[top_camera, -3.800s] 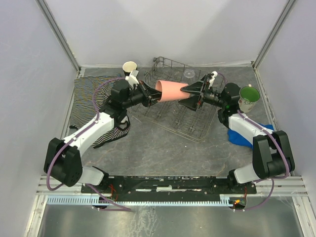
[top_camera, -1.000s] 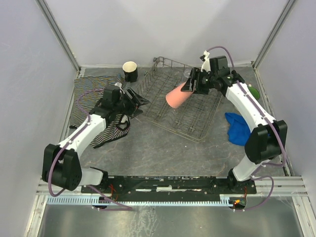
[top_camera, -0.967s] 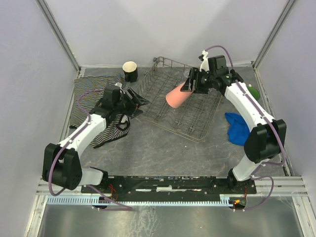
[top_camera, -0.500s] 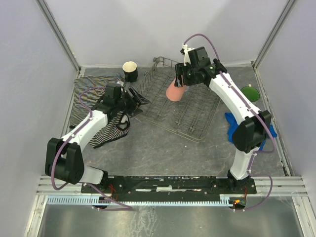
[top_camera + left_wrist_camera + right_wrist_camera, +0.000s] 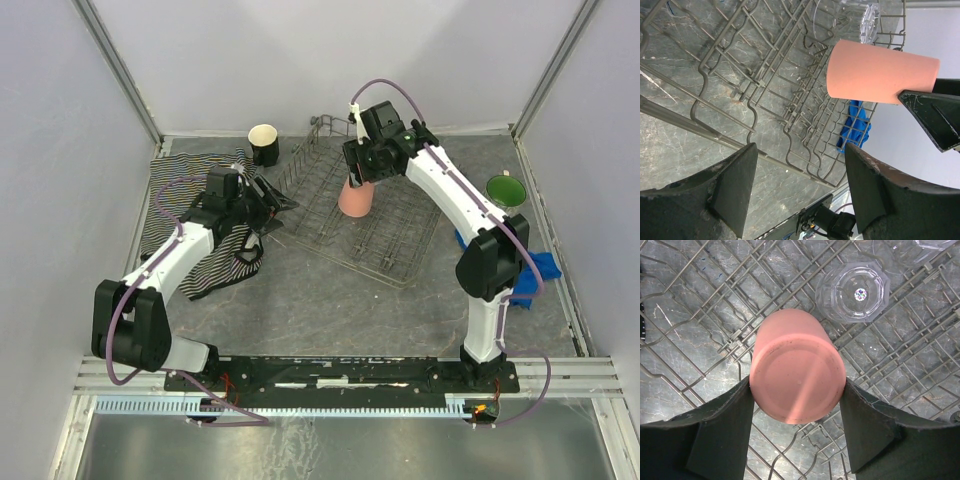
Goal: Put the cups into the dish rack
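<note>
1. Grip: the right gripper (image 5: 358,172) is clamped on the salmon-pink tumbler (image 5: 355,198), one finger (image 5: 720,425) pressed to each side. The tumbler is held base up and mouth down.
2. The tumbler hangs over the middle of the dish rack (image 5: 390,240), among the tines. Whether its mouth touches the wires I cannot tell.
3. The clear glass (image 5: 852,292) stands in the rack just beside the tumbler, with a narrow gap between them.
4. The left gripper (image 5: 277,200) is spread wide and holds nothing. It sits just outside the rack's raised left side, at the edge of the striped cloth (image 5: 180,215).
5. The rack's near edge has its left end close to the left gripper.
6. The black mug (image 5: 264,143) stands upright by the far wall, near the rack's far left corner.
7. The floral mug (image 5: 505,190), green inside, stands right of the rack close to the right wall, near the blue cloth (image 5: 540,265).
</note>
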Controlling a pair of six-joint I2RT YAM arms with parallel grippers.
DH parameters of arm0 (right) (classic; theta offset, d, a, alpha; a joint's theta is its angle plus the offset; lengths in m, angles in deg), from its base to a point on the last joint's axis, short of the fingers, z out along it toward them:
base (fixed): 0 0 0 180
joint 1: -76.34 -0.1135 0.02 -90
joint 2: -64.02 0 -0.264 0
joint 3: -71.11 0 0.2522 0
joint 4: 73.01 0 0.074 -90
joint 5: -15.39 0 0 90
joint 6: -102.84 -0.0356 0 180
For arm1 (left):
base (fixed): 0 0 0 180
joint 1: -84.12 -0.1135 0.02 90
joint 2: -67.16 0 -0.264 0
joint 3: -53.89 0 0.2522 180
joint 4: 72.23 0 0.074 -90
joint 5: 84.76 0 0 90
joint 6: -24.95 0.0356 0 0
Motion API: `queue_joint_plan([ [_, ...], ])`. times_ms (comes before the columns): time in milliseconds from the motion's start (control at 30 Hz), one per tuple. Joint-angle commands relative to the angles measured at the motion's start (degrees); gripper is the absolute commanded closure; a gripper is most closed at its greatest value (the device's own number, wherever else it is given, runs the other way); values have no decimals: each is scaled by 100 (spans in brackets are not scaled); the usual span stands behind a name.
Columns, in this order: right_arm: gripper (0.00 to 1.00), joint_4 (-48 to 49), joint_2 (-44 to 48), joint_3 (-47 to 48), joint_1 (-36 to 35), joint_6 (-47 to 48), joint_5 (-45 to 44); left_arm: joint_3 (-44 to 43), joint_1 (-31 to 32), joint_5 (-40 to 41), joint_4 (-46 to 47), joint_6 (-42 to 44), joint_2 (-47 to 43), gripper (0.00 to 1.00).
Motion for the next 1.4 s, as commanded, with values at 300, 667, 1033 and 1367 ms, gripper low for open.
queue_joint_plan([
  [300, 82, 145, -52, 115, -44, -90, 73, -32, -54, -153, 7, 299, -48, 23],
  [667, 83, 134, -82, -7, -60, -13, 74, 13, -73, -136, -9, 294, -99, 23],
  [1033, 84, 269, -149, -198, -69, -17, 66, 9, -88, -122, -15, 305, -121, 23],
  [1367, 85, 381, -390, -114, -131, 41, -75, 69, -143, -134, -24, 327, -163, 23],
])
